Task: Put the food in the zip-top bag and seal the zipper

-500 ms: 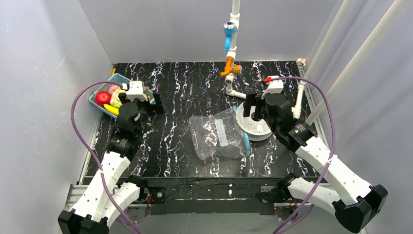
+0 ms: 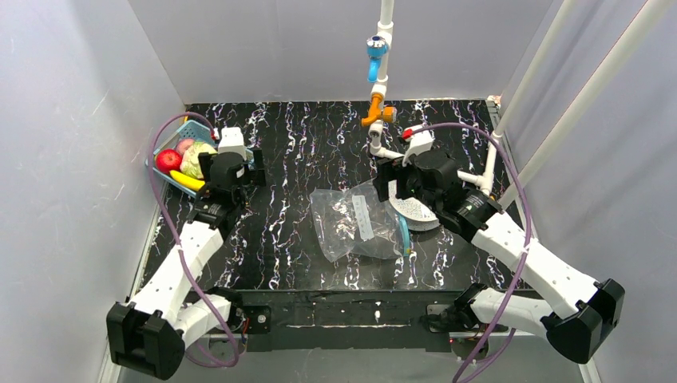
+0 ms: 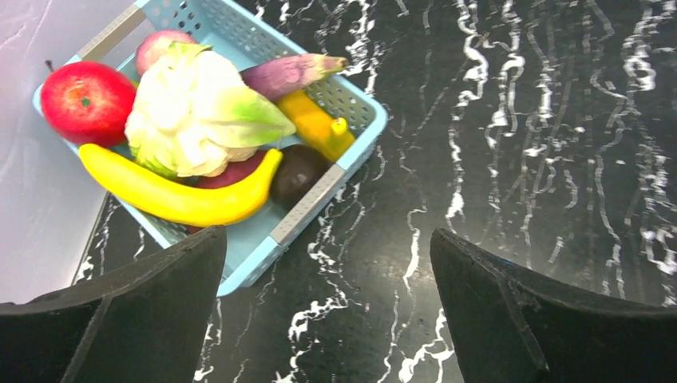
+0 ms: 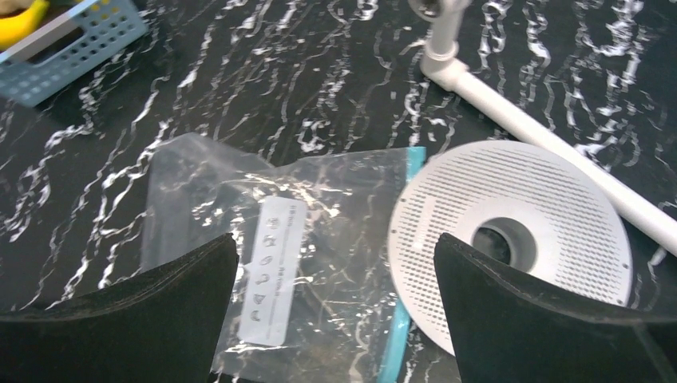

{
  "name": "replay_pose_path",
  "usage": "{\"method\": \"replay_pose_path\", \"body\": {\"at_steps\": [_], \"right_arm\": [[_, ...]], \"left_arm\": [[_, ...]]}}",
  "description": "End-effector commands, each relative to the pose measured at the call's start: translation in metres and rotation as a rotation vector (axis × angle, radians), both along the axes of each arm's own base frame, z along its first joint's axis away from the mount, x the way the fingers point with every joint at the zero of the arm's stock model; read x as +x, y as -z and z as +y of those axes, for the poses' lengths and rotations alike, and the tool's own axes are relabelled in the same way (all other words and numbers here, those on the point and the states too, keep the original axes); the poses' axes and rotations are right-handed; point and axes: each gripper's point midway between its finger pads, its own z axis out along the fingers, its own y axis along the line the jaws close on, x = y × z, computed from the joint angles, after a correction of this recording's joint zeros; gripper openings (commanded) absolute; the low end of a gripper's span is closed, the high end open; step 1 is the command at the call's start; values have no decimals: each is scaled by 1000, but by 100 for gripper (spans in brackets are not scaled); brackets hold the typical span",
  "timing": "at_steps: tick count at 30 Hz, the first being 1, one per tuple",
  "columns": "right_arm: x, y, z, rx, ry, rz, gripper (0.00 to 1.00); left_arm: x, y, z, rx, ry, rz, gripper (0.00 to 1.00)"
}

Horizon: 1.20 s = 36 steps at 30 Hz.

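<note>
The clear zip-top bag lies flat mid-table, its white label facing up and its teal-blue zipper along the right edge. My right gripper hovers open and empty above the bag's right part; its wrist view shows the bag, the label and the zipper between the open fingers. The food sits in a blue basket: a red apple, a yellow banana, a white-green cauliflower, and purple, orange and dark pieces. My left gripper is open and empty, just right of the basket.
A white perforated disc lies against the bag's zipper edge, partly under my right arm. A white pipe runs behind it, joined to an upright pipe with orange and blue fittings. Grey walls enclose the table; the basket stands at the far left.
My right gripper has moved left, from over the disc to the bag's right edge. My left gripper has shifted down beside the basket.
</note>
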Motion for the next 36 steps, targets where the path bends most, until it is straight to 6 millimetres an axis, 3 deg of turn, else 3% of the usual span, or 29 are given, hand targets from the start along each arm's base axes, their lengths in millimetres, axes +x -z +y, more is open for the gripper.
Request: {"method": "replay_pose_path", "body": {"at_steps": [1, 9, 12, 14, 17, 19, 24, 27, 29, 32, 36], "right_arm": [[-12, -36, 33, 44, -129, -74, 98], [-44, -25, 63, 78, -282, -20, 98], [-57, -24, 75, 123, -337, 43, 98], [-59, -19, 80, 117, -346, 89, 98], [-57, -3, 88, 96, -350, 141, 98], [-57, 7, 95, 67, -350, 180, 98], [-58, 23, 87, 0, -244, 294, 98], [-64, 29, 81, 19, -253, 277, 99], [-66, 33, 73, 5, -238, 278, 98], [-68, 37, 63, -15, -210, 283, 98], [-65, 35, 63, 14, -184, 270, 98]], "left_arm": [[10, -8, 25, -8, -96, 37, 100], [33, -12, 65, -133, -210, 99, 100], [33, -3, 77, -207, -246, 173, 100], [37, 2, 69, -242, -194, 211, 99], [36, 9, 42, -335, -74, 210, 100], [34, 16, 13, -443, 45, 191, 100], [24, 33, -69, -665, 374, 216, 100], [6, 39, -138, -701, 596, 356, 100], [-9, 51, -170, -744, 689, 469, 99], [-26, 70, -195, -759, 758, 571, 99], [-35, 82, -208, -762, 771, 666, 100]]}}
